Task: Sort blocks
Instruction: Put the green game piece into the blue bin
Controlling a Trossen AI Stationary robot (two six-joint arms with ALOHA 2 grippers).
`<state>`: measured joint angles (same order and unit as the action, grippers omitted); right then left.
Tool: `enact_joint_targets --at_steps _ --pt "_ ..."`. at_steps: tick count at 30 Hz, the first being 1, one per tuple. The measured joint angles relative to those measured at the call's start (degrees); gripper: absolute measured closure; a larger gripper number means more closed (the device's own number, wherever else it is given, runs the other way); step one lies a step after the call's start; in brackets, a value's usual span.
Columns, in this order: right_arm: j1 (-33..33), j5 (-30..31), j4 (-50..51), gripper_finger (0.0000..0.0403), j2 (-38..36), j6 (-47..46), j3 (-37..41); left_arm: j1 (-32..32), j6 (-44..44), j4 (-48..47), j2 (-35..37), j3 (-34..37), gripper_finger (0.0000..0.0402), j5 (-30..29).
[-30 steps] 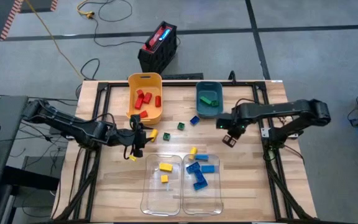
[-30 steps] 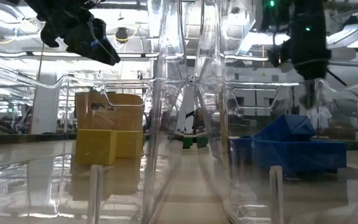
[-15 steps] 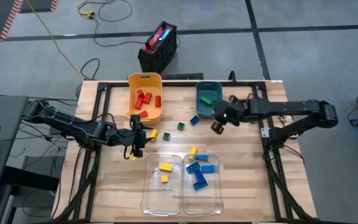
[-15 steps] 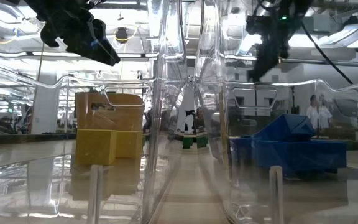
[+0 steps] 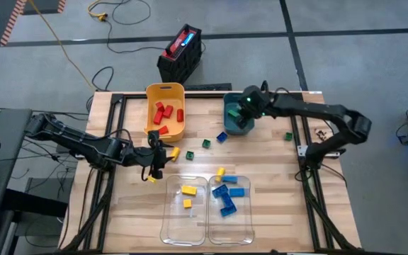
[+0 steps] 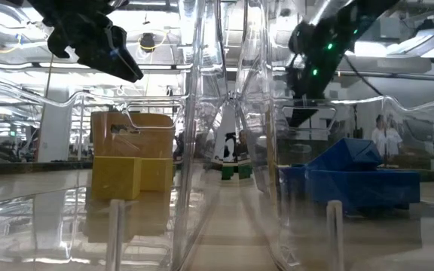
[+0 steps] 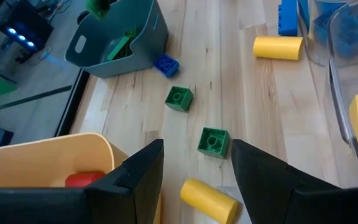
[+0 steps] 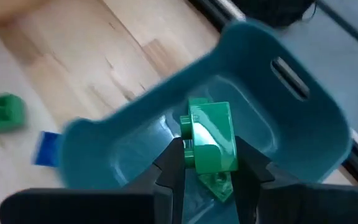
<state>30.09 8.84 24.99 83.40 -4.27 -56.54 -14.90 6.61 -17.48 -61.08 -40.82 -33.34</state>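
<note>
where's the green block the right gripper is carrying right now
The green block is pinched in the right gripper, directly above the teal bin at the table's far side, right of the yellow bin.

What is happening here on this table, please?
Two robot arms are sorting toy bricks by colour into bins. The right gripper holds a green brick over the teal bin, which already has green ones inside. The left gripper is open, empty, beside the yellow bin of red bricks. Yellow and blue bricks sit in two clear bins. Some green, blue and yellow bricks lie loose on the table.
</note>
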Motion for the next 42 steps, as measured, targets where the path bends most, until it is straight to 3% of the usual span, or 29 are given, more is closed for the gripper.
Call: enact_joint_targets --at_steps 6,13,22,26,33,37,42 --pt "4.0 0.0 -0.3 0.0301 7.0 2.5 -4.3 0.0 -0.4 -1.0 0.0 0.0 0.022 0.0" --pt "7.3 1.5 6.9 0.03 14.7 1.5 -12.1 0.0 -1.3 -2.9 0.0 0.0 0.022 0.0" --pt "7.4 1.6 11.1 0.0299 20.3 3.2 -15.6 0.0 -1.8 -3.2 0.0 0.0 0.022 0.0" --pt "7.0 1.7 11.8 0.0271 19.4 5.6 -15.6 0.0 -1.7 -3.2 0.0 0.0 0.022 0.0" --pt "7.5 1.6 13.5 0.0157 14.5 5.8 -15.6 0.0 -1.1 -2.4 0.0 0.0 0.022 0.0" --pt "6.8 1.7 21.2 0.0127 9.1 7.6 -15.6 0.0 -1.7 -3.1 0.0 0.0 0.022 0.0" --pt "4.8 1.7 38.9 0.0122 2.3 3.1 -15.4 0.0 -2.0 -4.2 0.0 0.0 0.022 0.0"
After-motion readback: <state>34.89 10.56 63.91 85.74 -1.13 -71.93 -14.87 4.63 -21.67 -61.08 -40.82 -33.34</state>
